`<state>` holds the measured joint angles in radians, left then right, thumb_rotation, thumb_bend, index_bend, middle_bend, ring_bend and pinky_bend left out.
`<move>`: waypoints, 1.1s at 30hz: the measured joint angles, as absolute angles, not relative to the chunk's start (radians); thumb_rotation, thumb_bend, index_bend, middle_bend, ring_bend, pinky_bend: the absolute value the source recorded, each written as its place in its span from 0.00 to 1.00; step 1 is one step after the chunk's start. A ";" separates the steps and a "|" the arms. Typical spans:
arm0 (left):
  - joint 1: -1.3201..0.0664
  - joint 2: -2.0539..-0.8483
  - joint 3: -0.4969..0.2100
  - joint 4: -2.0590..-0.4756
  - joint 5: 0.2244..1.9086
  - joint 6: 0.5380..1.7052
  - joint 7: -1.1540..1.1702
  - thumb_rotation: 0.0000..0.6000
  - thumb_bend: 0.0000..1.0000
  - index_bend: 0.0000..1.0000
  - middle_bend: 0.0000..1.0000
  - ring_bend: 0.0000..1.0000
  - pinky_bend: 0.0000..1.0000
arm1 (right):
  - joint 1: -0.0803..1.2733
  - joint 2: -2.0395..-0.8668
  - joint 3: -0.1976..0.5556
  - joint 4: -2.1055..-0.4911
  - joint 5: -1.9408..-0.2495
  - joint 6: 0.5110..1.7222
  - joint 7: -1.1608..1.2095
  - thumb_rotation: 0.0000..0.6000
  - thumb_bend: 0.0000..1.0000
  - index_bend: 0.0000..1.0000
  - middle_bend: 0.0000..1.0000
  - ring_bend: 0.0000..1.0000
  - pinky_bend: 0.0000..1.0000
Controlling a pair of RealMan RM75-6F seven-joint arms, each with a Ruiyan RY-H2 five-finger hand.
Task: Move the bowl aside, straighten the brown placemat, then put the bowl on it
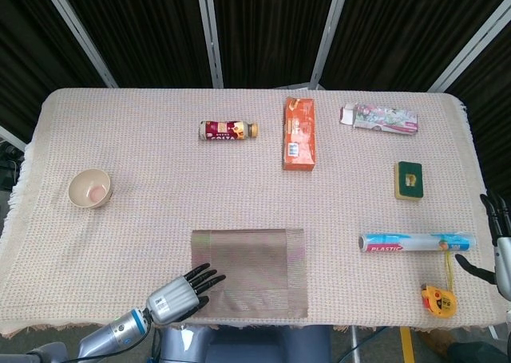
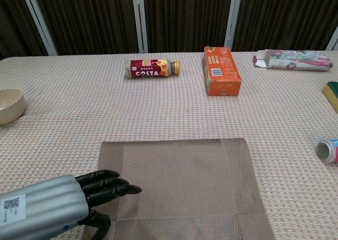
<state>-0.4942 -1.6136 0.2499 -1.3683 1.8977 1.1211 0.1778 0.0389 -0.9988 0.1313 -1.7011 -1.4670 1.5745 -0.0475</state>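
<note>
**A:** Start with your head view. What do you see of your hands?

**B:** Your left hand (image 1: 182,292) lies at the near edge of the table, fingers stretched out and slightly apart, holding nothing. Their tips rest on the near left corner of the brown placemat (image 1: 254,271), which lies flat just ahead and to the right of that hand. Your right hand (image 1: 495,247) is cut off by the frame's right edge; part of the grey palm and the dark fingers (image 1: 485,206) show, spread apart, with nothing in them.

**A:** And the bowl?

**B:** The bowl (image 1: 89,189) sits well apart from your left hand, ahead of it and further left, upright on the tablecloth (image 1: 160,187). Just left of your right hand lie the plastic-wrap roll (image 1: 415,242) and a yellow tape measure (image 1: 436,297).

**A:** Now the chest view.

**B:** Your left hand (image 2: 68,200) fills the lower left corner, its wrist cut off by the frame. The fingertips (image 2: 129,189) overlap the placemat's (image 2: 179,182) left border; whether they press it you cannot tell. The mat's near edge runs out of the picture. The bowl (image 2: 10,105) is half cut off at the left edge, far ahead of the hand. Your right hand is out of this view. Beyond the mat lie the Costa bottle (image 2: 152,68) on its side and the orange box (image 2: 221,70).
</note>
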 measured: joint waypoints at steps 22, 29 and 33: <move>-0.729 -1.583 -0.358 -1.488 1.172 0.933 0.178 1.00 0.57 0.64 0.00 0.00 0.00 | 0.052 -1.017 0.134 -1.695 -1.468 1.566 -0.072 1.00 0.00 0.02 0.00 0.00 0.00; -0.777 -1.586 -0.428 -1.301 0.969 0.874 0.205 1.00 0.54 0.61 0.00 0.00 0.00 | 0.056 -1.023 0.139 -1.692 -1.449 1.554 -0.078 1.00 0.00 0.02 0.00 0.00 0.00; -0.768 -1.577 -0.401 -1.223 0.944 0.847 0.196 1.00 0.17 0.16 0.00 0.00 0.00 | 0.056 -1.024 0.138 -1.696 -1.455 1.557 -0.081 1.00 0.00 0.02 0.00 0.00 0.00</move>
